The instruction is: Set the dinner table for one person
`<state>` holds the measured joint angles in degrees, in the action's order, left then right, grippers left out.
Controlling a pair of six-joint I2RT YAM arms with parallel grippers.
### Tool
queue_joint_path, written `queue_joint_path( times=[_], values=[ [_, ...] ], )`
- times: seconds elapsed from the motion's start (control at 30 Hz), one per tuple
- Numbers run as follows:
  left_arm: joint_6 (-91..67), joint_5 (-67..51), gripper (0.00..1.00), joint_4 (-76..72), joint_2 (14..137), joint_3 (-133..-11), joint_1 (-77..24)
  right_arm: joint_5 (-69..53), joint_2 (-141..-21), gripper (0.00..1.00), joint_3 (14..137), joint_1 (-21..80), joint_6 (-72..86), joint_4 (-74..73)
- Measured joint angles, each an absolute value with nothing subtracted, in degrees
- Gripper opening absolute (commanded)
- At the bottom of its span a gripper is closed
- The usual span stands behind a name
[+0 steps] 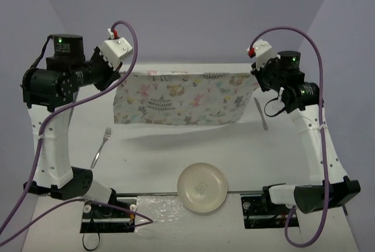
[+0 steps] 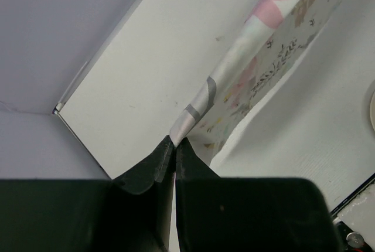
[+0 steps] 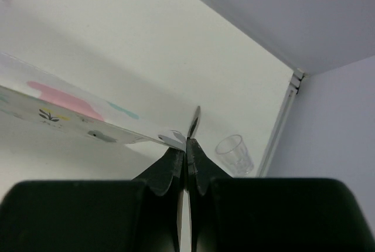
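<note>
My left gripper [image 2: 174, 143] is closed tight on one upper corner of the placemat [image 2: 258, 64]. My right gripper [image 3: 186, 146] is closed on the other upper corner. Each pair of jaws pinches only a thin edge of cloth. Between them the placemat hangs stretched like a curtain, and its lower edge seems free above the dinner table [image 1: 246, 146].

I judge the cloth to be light, soft and without stiffness. It will sag and fold if my grippers come nearer to each other, so the corners are the right places to hold, with a little tension between them. It is not fragile, but such thin cloth may slip out of a small pinch.

The dinner table is below both grippers and apart from them. It is hard and flat, a surface to lay things on, not to grasp.

Farther out, a knife [image 1: 261, 114] lies just below my right gripper and a glass [image 3: 234, 153] lies on its side beyond it. A fork [image 1: 101, 146] lies below my left gripper, and a plate [image 1: 202, 189] lies near my bases.
</note>
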<state>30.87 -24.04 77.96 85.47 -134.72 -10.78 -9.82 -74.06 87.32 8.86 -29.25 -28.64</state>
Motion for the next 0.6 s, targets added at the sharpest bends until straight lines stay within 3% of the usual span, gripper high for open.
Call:
queue_joint_path(
  times=[0.37,0.6],
  values=[
    [31.03,-25.54,0.0,78.97,82.49,-129.93,-8.91,-27.89,-75.17,0.0,89.52,-1.57,-26.92,-38.02],
    [30.57,-23.21,0.0,78.12,99.83,-136.01,-7.99,-29.92,-90.82,0.0,99.58,-2.54,-26.31,-38.06]
  ],
)
